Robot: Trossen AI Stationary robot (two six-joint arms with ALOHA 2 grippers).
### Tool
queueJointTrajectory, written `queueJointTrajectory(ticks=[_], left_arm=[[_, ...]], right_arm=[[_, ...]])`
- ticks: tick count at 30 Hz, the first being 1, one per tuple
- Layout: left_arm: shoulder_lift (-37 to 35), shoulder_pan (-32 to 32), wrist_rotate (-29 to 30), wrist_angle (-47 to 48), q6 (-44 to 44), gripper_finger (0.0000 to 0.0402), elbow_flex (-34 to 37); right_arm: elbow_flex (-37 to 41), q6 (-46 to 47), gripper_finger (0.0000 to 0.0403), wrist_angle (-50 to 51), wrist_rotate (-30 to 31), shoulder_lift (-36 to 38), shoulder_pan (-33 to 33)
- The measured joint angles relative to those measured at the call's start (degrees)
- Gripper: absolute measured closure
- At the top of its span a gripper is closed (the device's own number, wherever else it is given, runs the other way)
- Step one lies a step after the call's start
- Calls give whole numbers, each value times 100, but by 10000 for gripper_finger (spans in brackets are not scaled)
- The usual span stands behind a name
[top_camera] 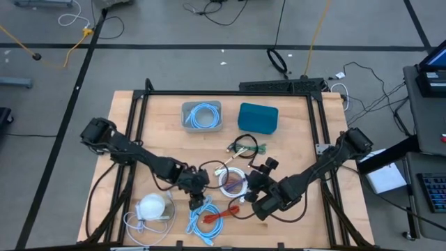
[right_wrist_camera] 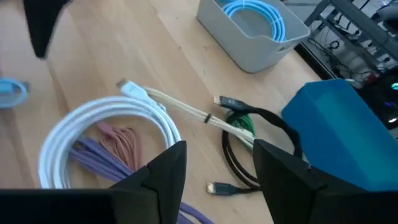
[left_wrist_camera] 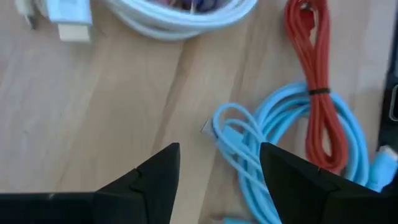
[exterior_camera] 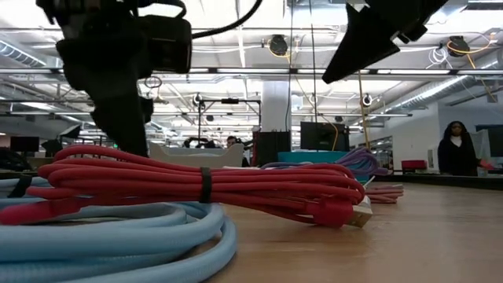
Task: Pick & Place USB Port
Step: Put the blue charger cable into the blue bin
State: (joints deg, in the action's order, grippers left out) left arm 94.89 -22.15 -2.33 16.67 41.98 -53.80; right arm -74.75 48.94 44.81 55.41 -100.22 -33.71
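Two dark robot arms work over a pale wooden table (top_camera: 293,150) strewn with coiled cables. The left gripper (left_wrist_camera: 217,177) hangs with its two black fingers (left_wrist_camera: 155,180) spread wide and nothing between them; just past the tips lies a light blue coiled USB cable (left_wrist_camera: 249,149), its small plug end free on the wood, not touched. A red bundled cable (left_wrist_camera: 314,81) bound by a dark tie lies across the blue coil. From above, the left gripper (top_camera: 197,183) sits at about 7 o'clock of the table's middle, with the light blue coiled USB cable (top_camera: 202,215) and red bundled cable (top_camera: 221,213) towards 6 o'clock of it.

The right gripper (right_wrist_camera: 214,180) is likewise parted and empty, poised above a white coiled cable (right_wrist_camera: 102,124) that rings purple and salmon cords. Near it lie a cream cable with a white plug (right_wrist_camera: 155,96) and a black cable beside a green one (right_wrist_camera: 249,140). At 12 o'clock of the table stand a grey plastic bin (top_camera: 201,116) holding a blue coil, and a teal box (top_camera: 258,117) just beside it. A white rounded object (top_camera: 152,206) rests at 8 o'clock.
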Motion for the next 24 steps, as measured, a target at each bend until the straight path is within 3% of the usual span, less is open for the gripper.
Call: queueJointTrajectory(ticks=[24], left_arm=[[607,-122,-115,-796,80,174,2]], right_arm=[[47,-320,226,-446,42,2,15]])
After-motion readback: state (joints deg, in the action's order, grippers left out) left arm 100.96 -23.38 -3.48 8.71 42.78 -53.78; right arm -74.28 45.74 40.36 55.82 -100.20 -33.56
